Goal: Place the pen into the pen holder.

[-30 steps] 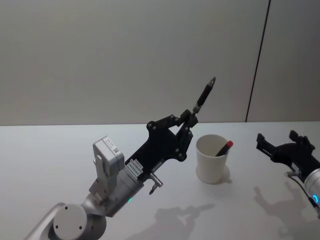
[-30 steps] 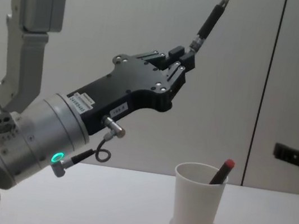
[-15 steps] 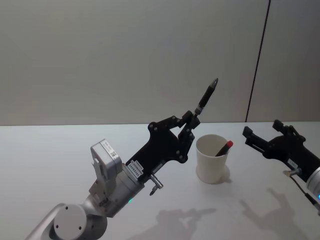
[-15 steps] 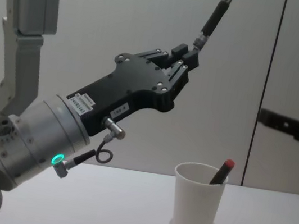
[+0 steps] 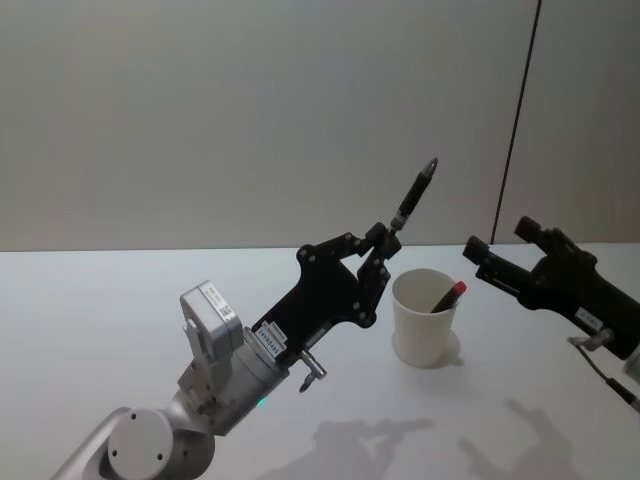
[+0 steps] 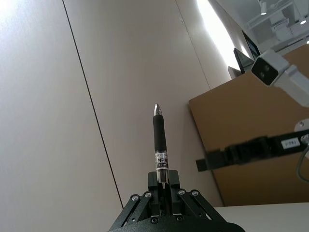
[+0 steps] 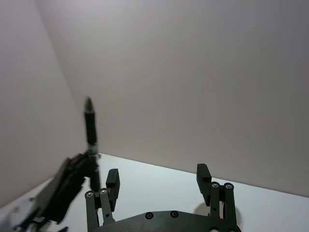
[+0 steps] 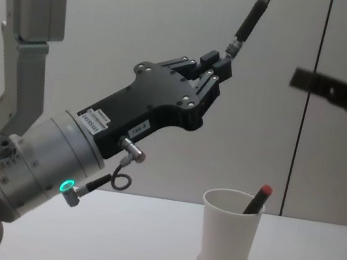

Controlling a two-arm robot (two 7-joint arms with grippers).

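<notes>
**A:** What worries you most here?

**B:** The grip. The left claw is pinching the pen around its middle. The upper part of the barrel sticks up and tilts to the right, high above the bench. With so little of the pen held, I think a jolt or a quick wrist turn could pivot it or let it slip out.

**A:** And the other arm?

**B:** The right claw hangs to the right of the cup, spread wide and holding nothing, with its fingers aimed left toward the pen. If it closes in for a handover, a slightly wrong approach could knock the barrel before either claw has it firmly. The two claws could also clash above the cup.

**A:** Where is the cup?

**B:** The pen holder stands upright on the bench, just right of the left claw and well below the pen tip. It looks like light paper and is shorter than a pen, so I'd say a hard or slanted drop could tip it.

**A:** Anything inside?

**B:** A red-capped pen leans against its right rim. Whether anything else is in there is hidden.
</notes>
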